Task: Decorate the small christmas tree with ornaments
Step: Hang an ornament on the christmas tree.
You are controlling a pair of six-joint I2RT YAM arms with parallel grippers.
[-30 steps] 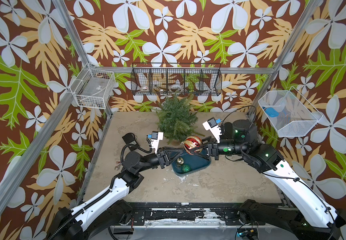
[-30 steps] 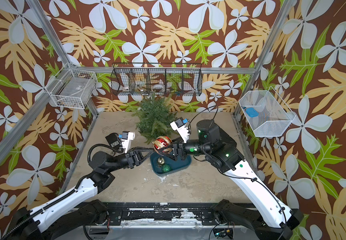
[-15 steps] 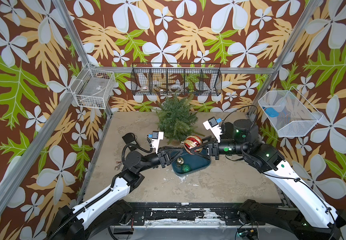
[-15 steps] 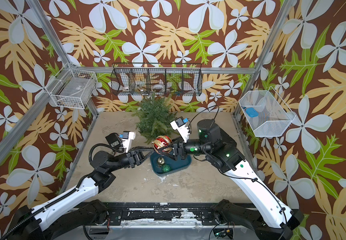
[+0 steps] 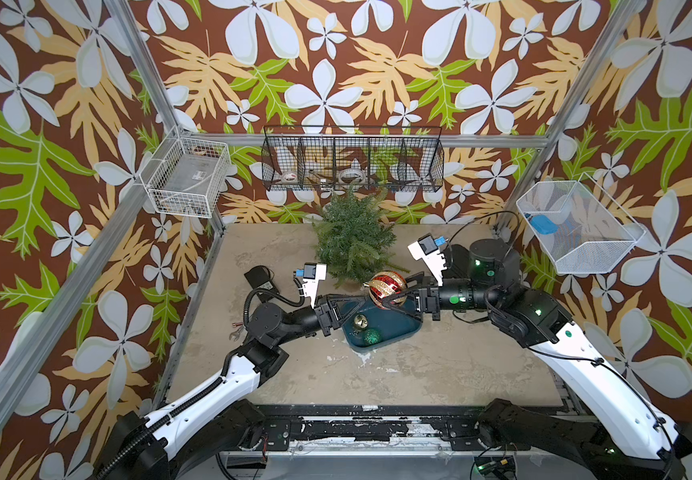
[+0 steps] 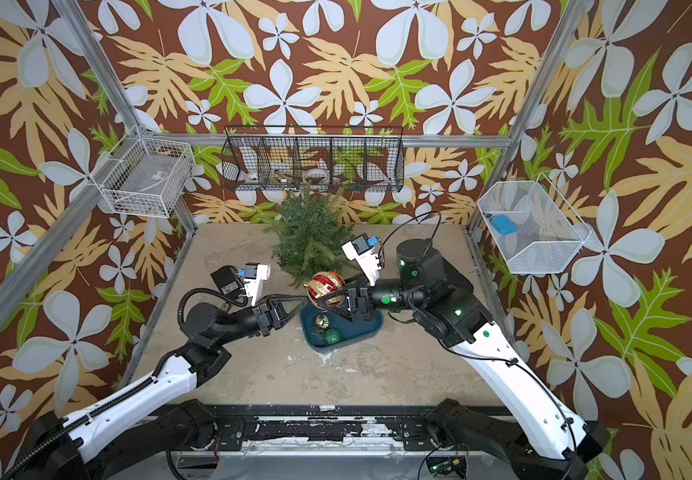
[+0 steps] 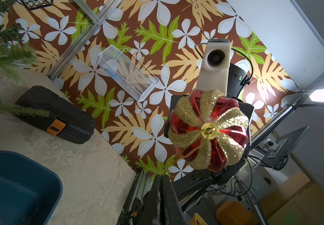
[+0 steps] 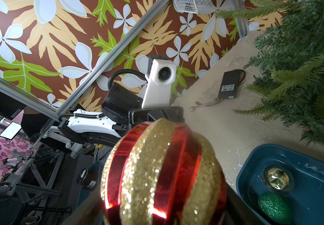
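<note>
The right gripper (image 5: 394,296) grasps the striped ball (image 5: 386,287) between its fingers, holding it in the air above the far edge of the blue tub (image 5: 402,328). The left gripper (image 7: 162,180), fingers pressed together, pinches the ball's thin gold string just beside the ball; in both top views it reaches in from the left, facing the right gripper.

The gold ball (image 5: 360,321) and green ball (image 5: 371,336) lie touching in the tub's near left corner; the rest of the tub is bare. The tree (image 5: 352,239) stands upright at the middle of the desk's far edge, its lower branches just behind the striped ball.

A black adapter (image 5: 259,278) and a wrench (image 8: 204,105) lie near the left edge, a black case (image 7: 56,115) near the far right corner. The near half of the desk (image 5: 419,374) is open.
</note>
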